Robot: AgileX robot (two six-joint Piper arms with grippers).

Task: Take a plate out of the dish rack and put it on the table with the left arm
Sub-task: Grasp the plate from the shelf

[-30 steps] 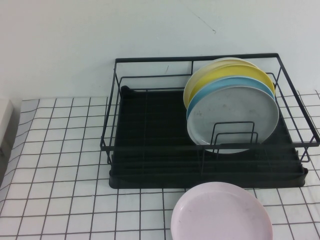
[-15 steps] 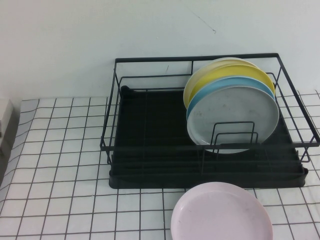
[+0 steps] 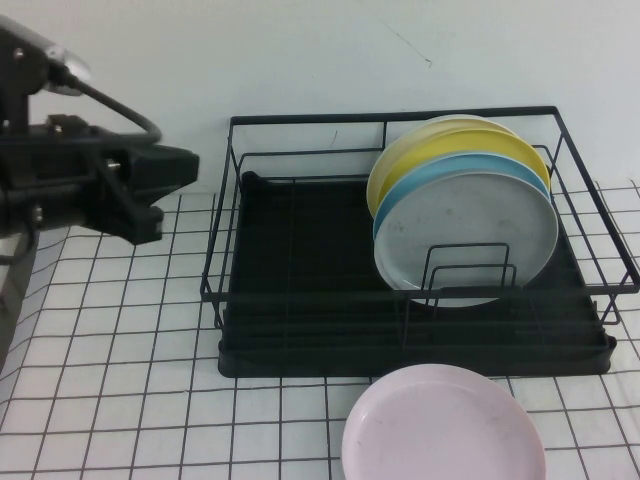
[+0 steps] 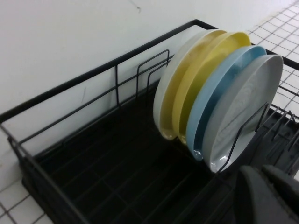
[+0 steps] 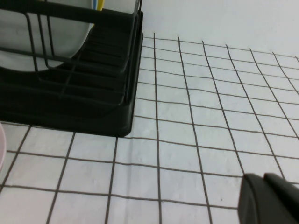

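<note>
The pale grey speckled plate [image 3: 470, 235] stands upright at the front of a row of plates in the black wire dish rack [image 3: 300, 300]. In the left wrist view the plate [image 4: 247, 107] leans against a wire loop of the dish rack [image 4: 93, 158]. My left gripper [image 3: 180, 168] hovers above the gridded table [image 3: 120, 350], left of the rack and apart from the plates. Its fingers [image 4: 268, 196] are shut on nothing. My right gripper [image 5: 271, 200] is shut too, low over the table just right of the rack's corner [image 5: 93, 107].
Behind the grey plate stand a light blue plate [image 3: 450, 170] and yellow plates [image 3: 450, 145]. A pale pink plate [image 3: 443, 425] lies flat on the table in front of the rack. The rack's left half holds no plates. A white wall rises behind it.
My left arm has come into the high view from the left and now reaches toward the rack. The plates and rack have not moved.
</note>
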